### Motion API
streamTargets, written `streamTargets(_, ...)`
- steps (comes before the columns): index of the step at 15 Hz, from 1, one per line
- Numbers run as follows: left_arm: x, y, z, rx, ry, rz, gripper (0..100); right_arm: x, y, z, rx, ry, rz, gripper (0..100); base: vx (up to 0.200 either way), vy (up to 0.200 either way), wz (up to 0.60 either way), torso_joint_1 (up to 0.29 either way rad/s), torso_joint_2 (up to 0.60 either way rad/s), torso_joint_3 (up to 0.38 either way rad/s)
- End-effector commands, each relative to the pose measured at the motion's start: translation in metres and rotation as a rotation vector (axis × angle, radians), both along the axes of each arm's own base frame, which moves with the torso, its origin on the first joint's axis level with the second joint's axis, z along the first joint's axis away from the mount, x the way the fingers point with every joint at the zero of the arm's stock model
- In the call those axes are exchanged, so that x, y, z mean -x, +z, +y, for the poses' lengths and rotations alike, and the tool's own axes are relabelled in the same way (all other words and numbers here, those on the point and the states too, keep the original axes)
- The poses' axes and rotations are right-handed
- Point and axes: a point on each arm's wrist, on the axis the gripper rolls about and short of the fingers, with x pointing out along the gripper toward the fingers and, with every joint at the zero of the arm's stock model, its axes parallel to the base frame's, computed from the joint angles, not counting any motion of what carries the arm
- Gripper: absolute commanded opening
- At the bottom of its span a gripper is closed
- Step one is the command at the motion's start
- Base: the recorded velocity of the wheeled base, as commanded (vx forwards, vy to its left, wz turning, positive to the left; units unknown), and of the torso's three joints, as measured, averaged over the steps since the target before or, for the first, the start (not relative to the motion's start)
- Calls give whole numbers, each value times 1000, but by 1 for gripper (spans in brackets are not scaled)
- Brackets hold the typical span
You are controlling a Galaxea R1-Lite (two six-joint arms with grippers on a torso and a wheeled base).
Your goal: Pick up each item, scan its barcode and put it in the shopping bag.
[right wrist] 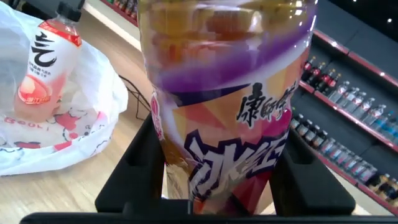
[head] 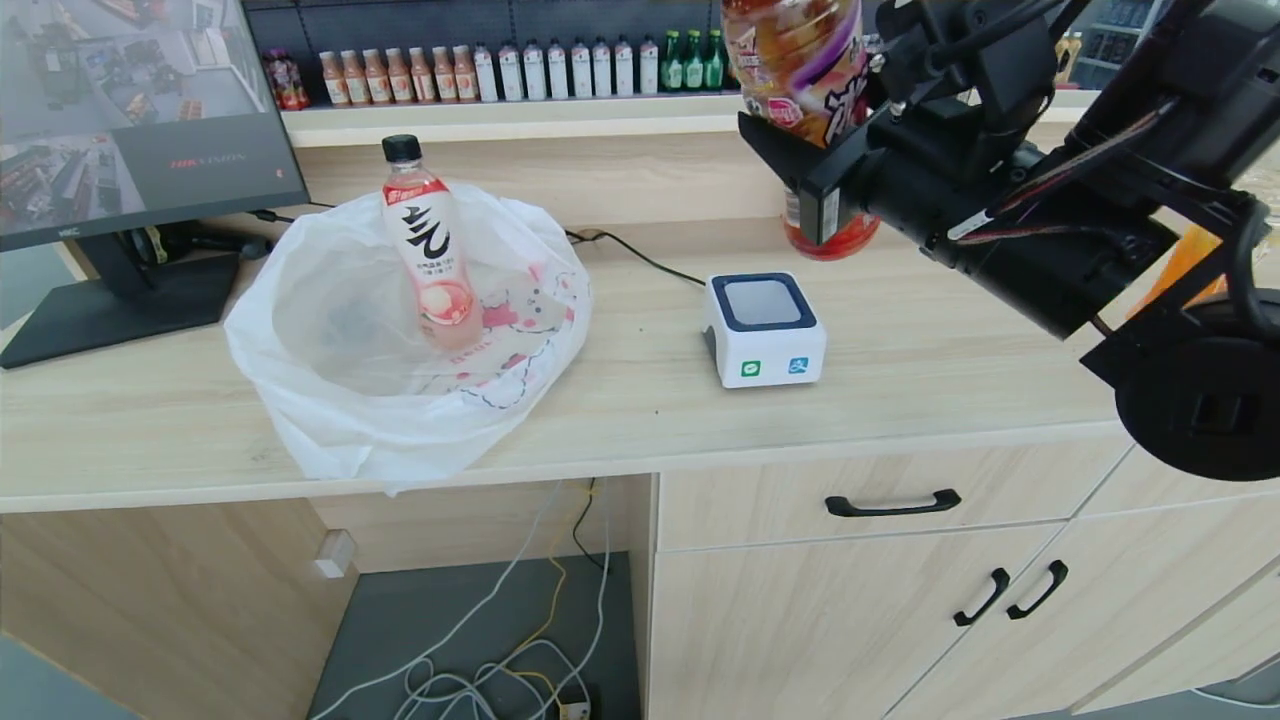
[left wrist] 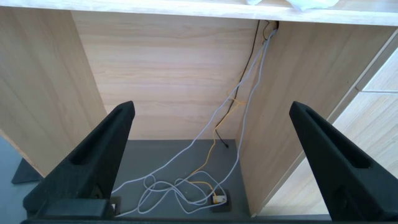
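Observation:
My right gripper (head: 815, 165) is shut on a tall iced-tea bottle (head: 805, 70) with an orange and purple label, held in the air above the counter's far right, behind the scanner. The same iced-tea bottle (right wrist: 227, 106) stands between the fingers (right wrist: 134, 165) in the right wrist view. The white scanner (head: 763, 328) with a dark-framed window sits on the counter (head: 950, 340). A pink drink bottle (head: 428, 250) with a black cap stands upright inside the open white shopping bag (head: 300, 380) to the left. My left gripper (left wrist: 211, 162) hangs open below the counter, over cables.
A monitor (head: 130, 110) on a black stand occupies the counter's back left. A black cable (head: 630, 250) runs behind the bag toward the scanner. Several bottles (head: 500, 70) line the back shelf. Drawers with black handles (head: 892, 505) sit under the counter.

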Motion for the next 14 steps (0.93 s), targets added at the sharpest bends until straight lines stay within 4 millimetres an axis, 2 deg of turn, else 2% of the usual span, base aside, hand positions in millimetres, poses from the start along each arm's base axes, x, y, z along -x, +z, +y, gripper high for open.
streamTargets(1,0,0,0,0,-1,0,100,-11,-3,4,35,10,-22,0,0,0,0,0,0,0)
streamTargets(3,0,0,0,0,1,0,100,-22,-17,11,124,44,-54,0,0,0,0,0,0,0)
streamTargets(7,0,0,0,0,-1,0,100,-46,-27,23,220,119,-141,0,0,0,0,0,0,0)
streamTargets(11,0,0,0,0,-1,0,100,-64,-37,9,306,135,-192,0,0,0,0,0,0,0)
streamTargets(14,0,0,0,0,-1,0,100,-66,-40,6,331,183,-207,0,0,0,0,0,0,0)
